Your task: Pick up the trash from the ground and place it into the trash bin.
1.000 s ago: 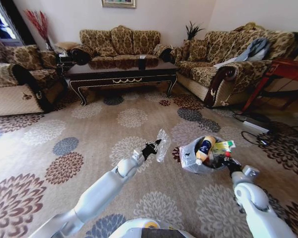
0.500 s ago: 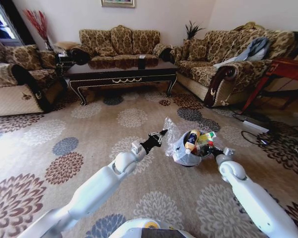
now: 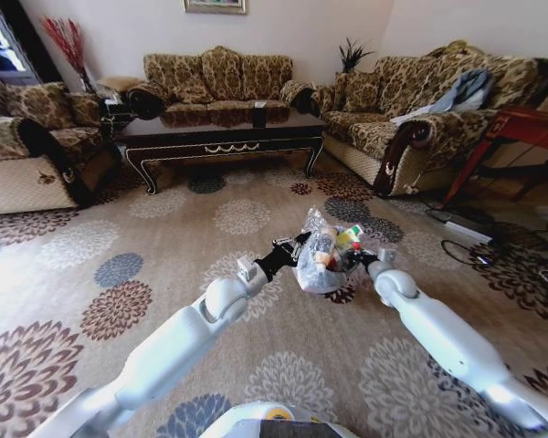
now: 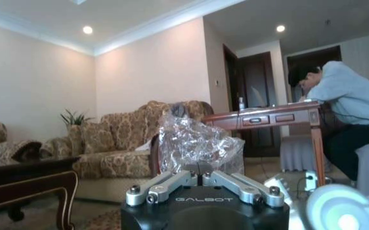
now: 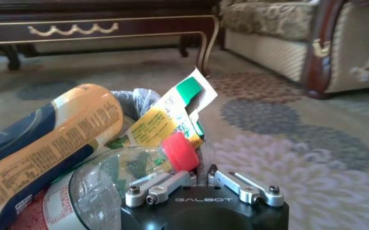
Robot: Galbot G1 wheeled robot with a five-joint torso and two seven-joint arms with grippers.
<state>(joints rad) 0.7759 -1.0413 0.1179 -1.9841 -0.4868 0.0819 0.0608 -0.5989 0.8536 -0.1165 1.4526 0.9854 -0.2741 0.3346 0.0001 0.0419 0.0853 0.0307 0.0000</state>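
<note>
Your left gripper [image 3: 299, 245] pinches the crinkled clear plastic [image 4: 194, 143], just beside the trash bin [image 3: 321, 274]; your right gripper [image 3: 363, 263] clamps its rim. Heaped bottles sit high there, so the plastic may slide off

The right gripper [image 5: 203, 178] has its jaws closed on the rim of the trash bin [image 5: 140, 99], where a yellow bottle [image 5: 50, 136], a red-capped clear bottle [image 5: 130, 167] and a green wrapper [image 5: 178, 108] lie crammed together above the floral carpet [image 5: 299, 139].
</note>
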